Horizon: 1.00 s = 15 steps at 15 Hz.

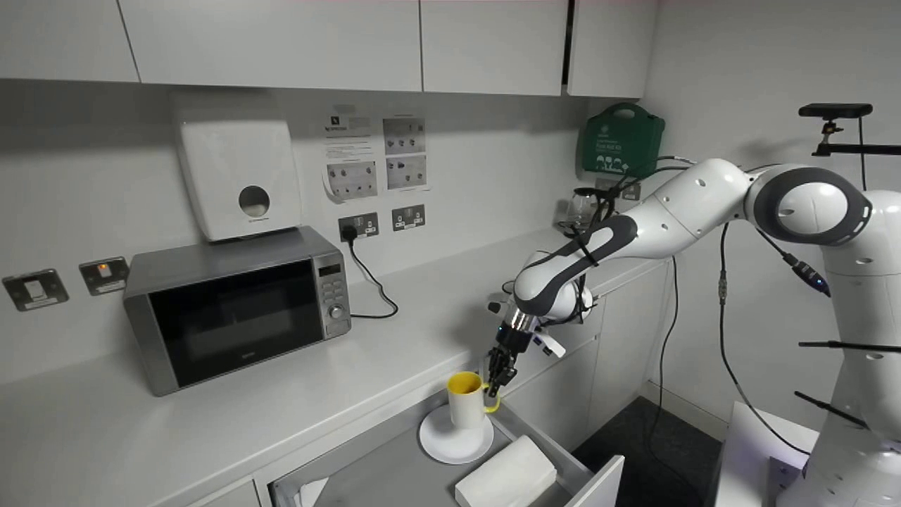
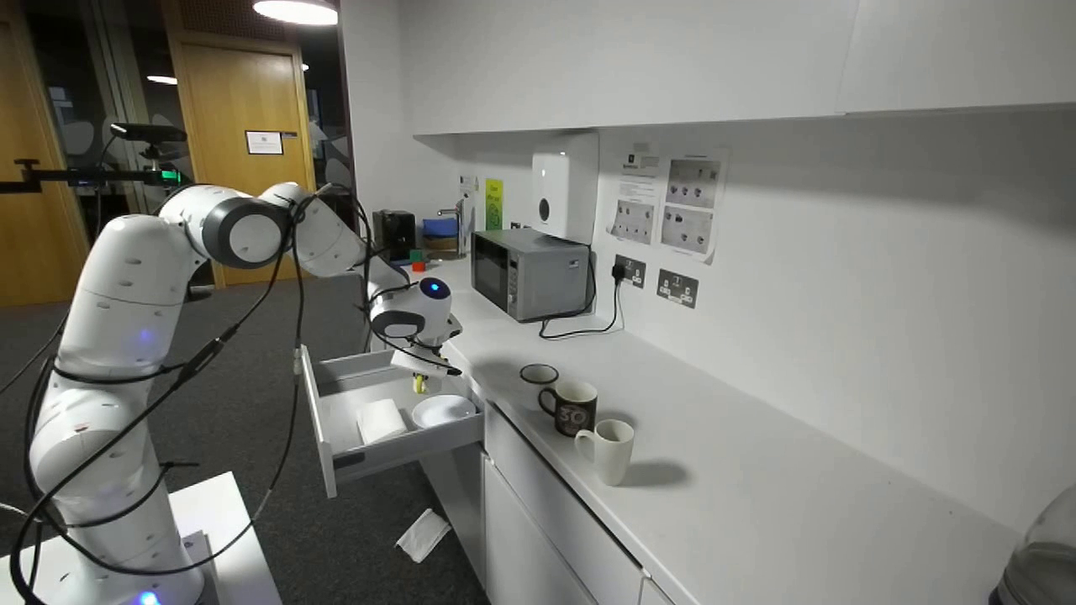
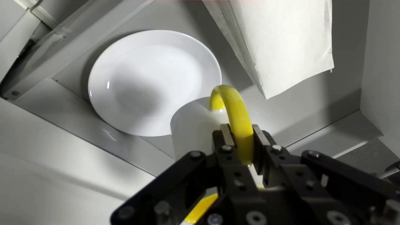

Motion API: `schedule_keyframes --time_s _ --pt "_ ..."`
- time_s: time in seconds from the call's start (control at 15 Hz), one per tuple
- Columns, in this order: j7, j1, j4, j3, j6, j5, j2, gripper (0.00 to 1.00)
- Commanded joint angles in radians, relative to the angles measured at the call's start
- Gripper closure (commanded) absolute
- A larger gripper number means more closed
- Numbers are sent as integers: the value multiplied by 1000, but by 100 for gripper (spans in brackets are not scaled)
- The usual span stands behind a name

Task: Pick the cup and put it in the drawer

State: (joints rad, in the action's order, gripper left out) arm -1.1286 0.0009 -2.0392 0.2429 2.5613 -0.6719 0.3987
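The cup point(image 1: 465, 410) is white outside, with a yellow inside and a yellow handle point(image 3: 238, 115). My gripper point(image 3: 243, 136) is shut on that handle, one pad on each side of it. The cup hangs upright within the open white drawer's point(image 2: 408, 447) outline, near the white plate point(image 3: 156, 75). In the wrist view its body overlaps the plate's edge; whether its base touches anything cannot be made out. Another exterior angle shows mostly its yellow handle point(image 2: 419, 384) under the wrist, the body largely hidden.
A white paper pack point(image 1: 507, 473) lies in the drawer beside the plate. On the counter stand a dark-and-white cup point(image 2: 575, 410), a white cup point(image 2: 612, 458) and a grey microwave point(image 1: 239, 310). The counter edge point(image 1: 394, 394) borders the drawer.
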Motion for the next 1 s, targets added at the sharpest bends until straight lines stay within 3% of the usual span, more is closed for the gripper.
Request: schedule_keyframes --time_s 0.0,0.93 --pt "-71 -27 42 19 17 8 32 95" --pt "-129 -95 188 44 -17 85 162 95"
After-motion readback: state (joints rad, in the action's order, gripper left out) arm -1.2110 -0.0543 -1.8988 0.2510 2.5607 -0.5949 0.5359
